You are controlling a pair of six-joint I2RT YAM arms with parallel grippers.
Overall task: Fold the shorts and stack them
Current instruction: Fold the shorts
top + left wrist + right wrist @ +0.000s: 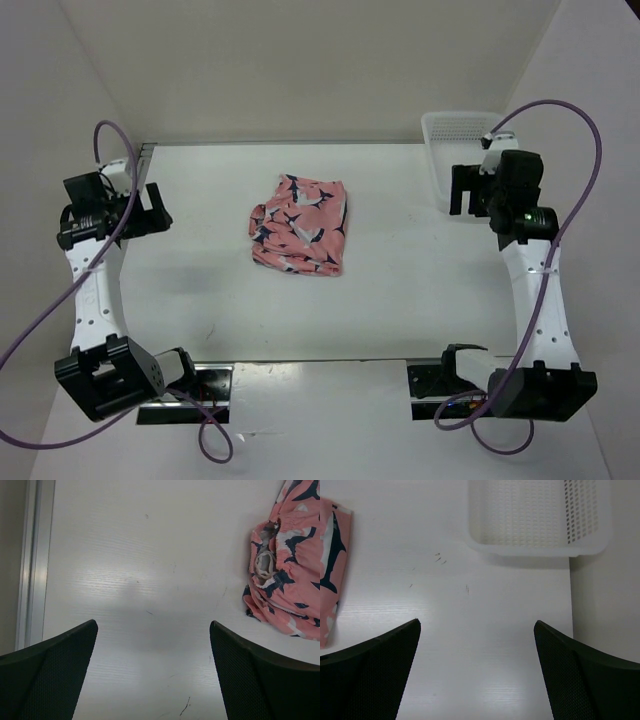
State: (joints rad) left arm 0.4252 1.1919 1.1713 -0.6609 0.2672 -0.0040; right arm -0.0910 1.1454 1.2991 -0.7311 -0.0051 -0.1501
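Shorts [300, 225]: salmon-pink fabric with a navy-and-white bird print, folded into a compact, slightly rumpled bundle. They lie flat on the white table [400, 290] near its middle, between the two arms and well apart from both.

Left gripper [153, 623]: fingers spread wide with nothing between them, above bare tabletop at the left side. The gathered edge of the shorts shows at the right of its wrist view.

Right gripper [476, 622]: fingers likewise apart and holding nothing, above bare tabletop at the right side.

White plastic mesh basket [535, 520]: upright at the far right corner, near the right gripper, apart from the shorts.

Purple cables [580, 140]: one loops off each arm.
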